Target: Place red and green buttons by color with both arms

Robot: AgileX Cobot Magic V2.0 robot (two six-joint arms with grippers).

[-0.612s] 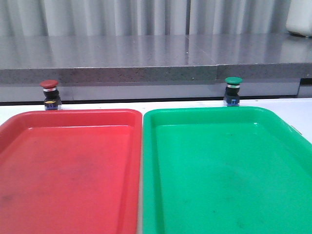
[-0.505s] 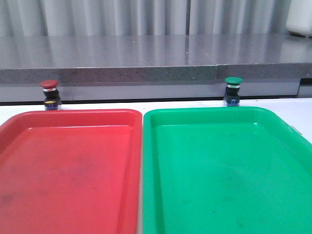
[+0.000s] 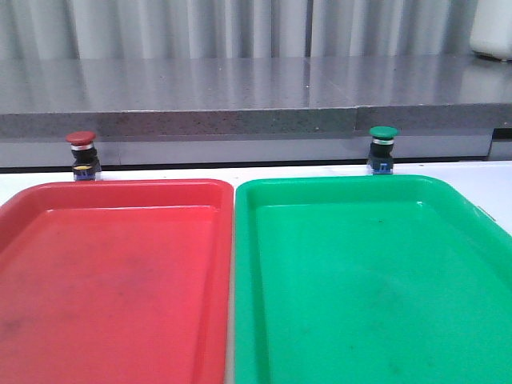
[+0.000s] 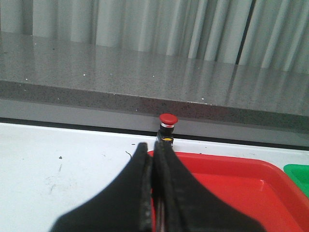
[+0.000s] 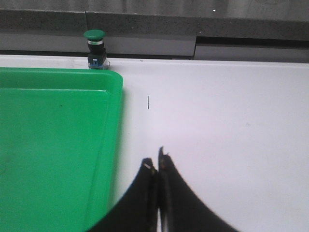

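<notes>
Left wrist view is showing the red button (image 4: 168, 126) standing upright at the table's (image 4: 58, 154) back edge, straight ahead of the closed, empty left gripper (image 4: 153, 150). The green button (image 5: 95, 48) is standing likewise, ahead and off to one side of the right gripper (image 5: 158, 162), also closed and empty.

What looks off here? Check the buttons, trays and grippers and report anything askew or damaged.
Nothing stands out. The red button and green button stand upright on the table behind the red tray and green tray, which lie side by side. The left gripper and right gripper are shut and empty.

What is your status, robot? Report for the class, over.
Left gripper shut, right gripper shut, both empty. Red button and green button upright behind trays. Nothing blocking.
</notes>
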